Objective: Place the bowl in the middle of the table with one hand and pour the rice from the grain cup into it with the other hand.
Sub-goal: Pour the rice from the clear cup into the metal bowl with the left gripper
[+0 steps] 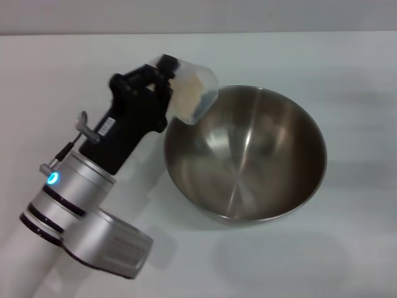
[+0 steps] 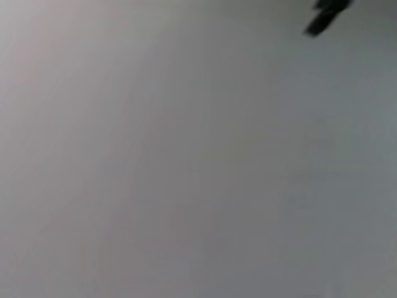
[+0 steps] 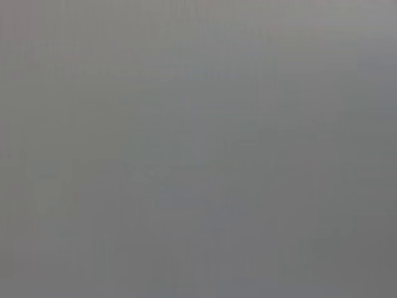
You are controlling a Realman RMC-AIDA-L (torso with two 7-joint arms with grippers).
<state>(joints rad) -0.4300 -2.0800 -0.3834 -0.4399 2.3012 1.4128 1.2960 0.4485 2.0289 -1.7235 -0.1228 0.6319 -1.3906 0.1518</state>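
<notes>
The stainless-steel bowl (image 1: pixel 248 155) stands on the white table (image 1: pixel 347 68), a little right of the middle, and its inside looks bare. My left gripper (image 1: pixel 166 87) is shut on the translucent grain cup (image 1: pixel 193 92) and holds it tilted at the bowl's far left rim. Pale rice (image 1: pixel 190 90) shows inside the cup. The right gripper is out of view. The left wrist view shows only a plain surface and a small dark tip (image 2: pixel 322 18) at one corner. The right wrist view shows only plain grey.
My left arm (image 1: pixel 87 192) crosses the near left part of the table. Bare white tabletop lies to the right of the bowl and in front of it.
</notes>
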